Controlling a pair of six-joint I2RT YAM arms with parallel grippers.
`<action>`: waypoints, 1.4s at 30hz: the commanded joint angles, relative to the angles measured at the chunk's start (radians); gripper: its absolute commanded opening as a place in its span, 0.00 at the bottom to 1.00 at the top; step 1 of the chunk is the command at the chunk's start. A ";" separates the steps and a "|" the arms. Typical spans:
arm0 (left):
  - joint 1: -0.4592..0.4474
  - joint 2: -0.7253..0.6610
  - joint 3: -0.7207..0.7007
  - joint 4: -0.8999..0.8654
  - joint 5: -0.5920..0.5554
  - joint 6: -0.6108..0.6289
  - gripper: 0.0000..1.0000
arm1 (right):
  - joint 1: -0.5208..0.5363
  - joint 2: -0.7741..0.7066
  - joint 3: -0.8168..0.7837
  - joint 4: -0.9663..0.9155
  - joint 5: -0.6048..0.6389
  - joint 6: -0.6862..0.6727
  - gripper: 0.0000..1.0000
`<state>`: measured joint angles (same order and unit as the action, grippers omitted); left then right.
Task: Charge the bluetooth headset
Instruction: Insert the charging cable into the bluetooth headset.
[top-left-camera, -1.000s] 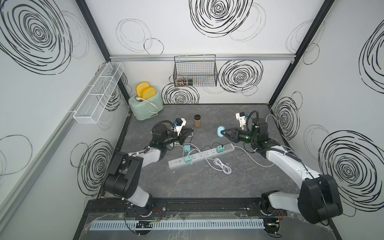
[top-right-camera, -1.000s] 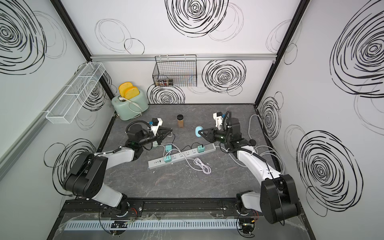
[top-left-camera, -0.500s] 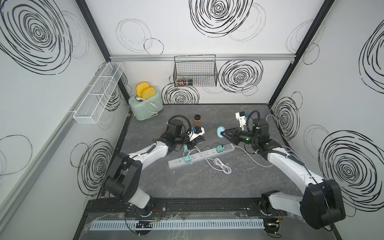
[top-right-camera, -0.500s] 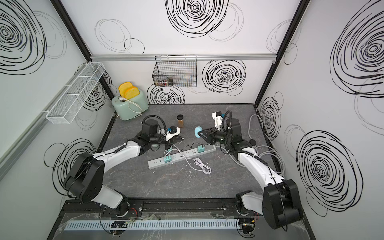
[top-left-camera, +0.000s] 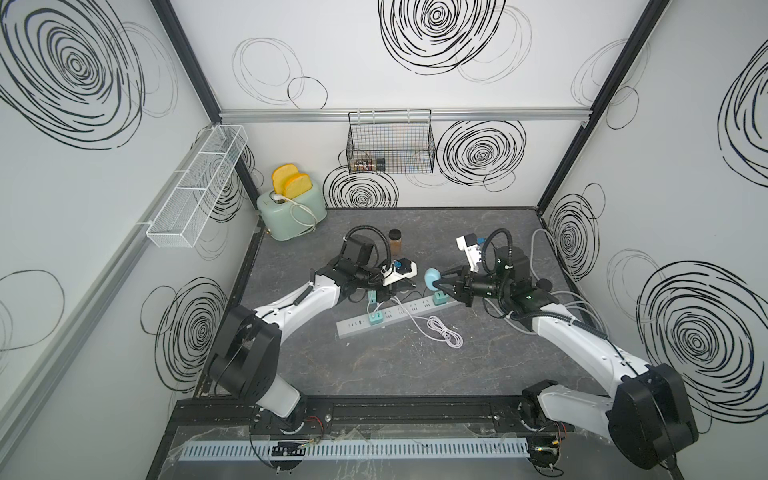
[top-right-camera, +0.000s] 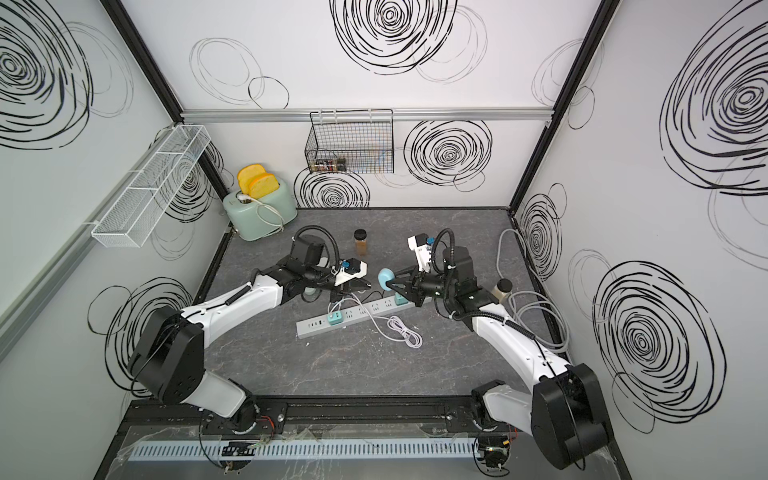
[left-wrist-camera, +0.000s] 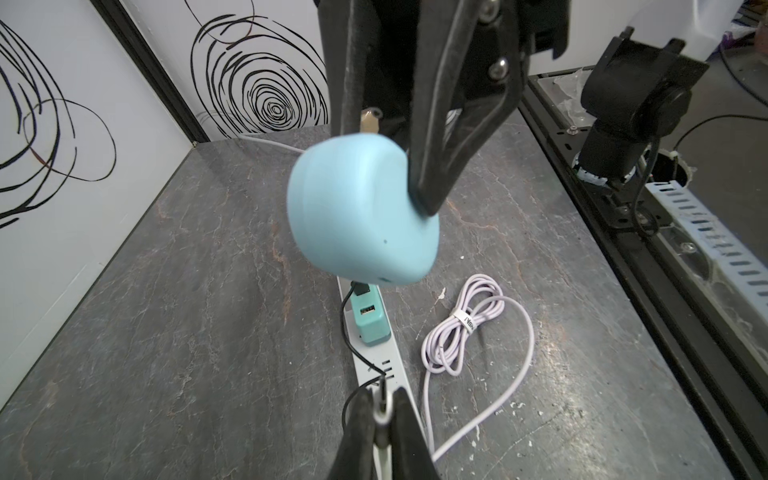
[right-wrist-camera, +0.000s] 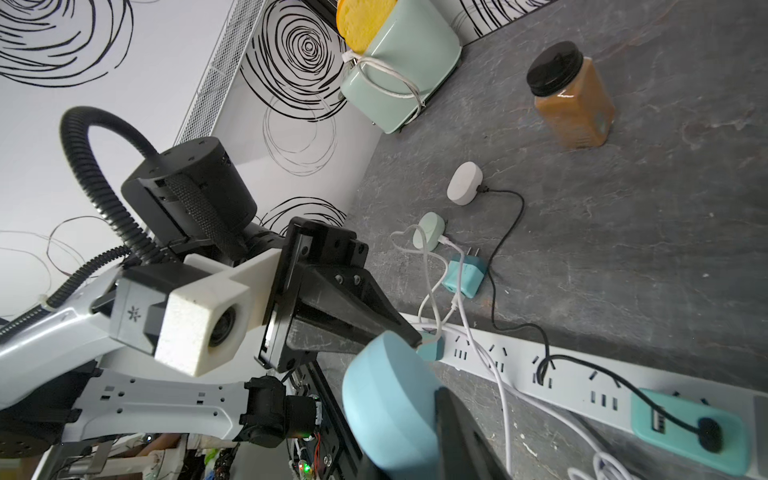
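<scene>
The bluetooth headset (top-left-camera: 431, 275) (top-right-camera: 385, 276) is a light blue rounded case. My right gripper (top-left-camera: 437, 281) is shut on it and holds it above the white power strip (top-left-camera: 399, 316). In the right wrist view the headset (right-wrist-camera: 390, 407) hides one finger; the other finger (right-wrist-camera: 461, 436) presses its side. My left gripper (left-wrist-camera: 383, 405) (top-left-camera: 412, 284) is shut on a thin cable plug (left-wrist-camera: 382, 392), whose tip points at the headset (left-wrist-camera: 361, 212) a short way ahead. A teal charger (left-wrist-camera: 370, 320) with a black cable sits in the strip below.
A coiled white cable (top-left-camera: 444, 332) lies in front of the strip. A white case (right-wrist-camera: 465, 189), a mint case (right-wrist-camera: 430, 228) and a loose teal adapter (right-wrist-camera: 461, 276) lie behind it. A spice jar (top-left-camera: 395, 243) and a toaster (top-left-camera: 291, 208) stand at the back.
My left arm has swung right from the table's left side, carrying the plug up close to the headset. The right gripper has edged slightly left with the headset.
</scene>
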<state>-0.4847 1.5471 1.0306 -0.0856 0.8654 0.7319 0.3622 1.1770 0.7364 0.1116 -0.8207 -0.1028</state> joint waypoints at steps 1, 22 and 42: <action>-0.012 0.015 0.052 -0.053 0.050 0.031 0.05 | 0.003 -0.008 0.002 -0.003 -0.024 -0.162 0.27; -0.046 0.089 0.147 -0.168 0.081 0.026 0.00 | 0.047 0.049 0.111 -0.242 -0.028 -0.528 0.21; -0.068 0.105 0.180 -0.233 0.093 0.062 0.00 | 0.138 0.108 0.207 -0.379 0.105 -0.623 0.20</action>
<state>-0.5411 1.6512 1.1721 -0.3279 0.9115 0.7605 0.4709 1.2652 0.9104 -0.1837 -0.7361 -0.6605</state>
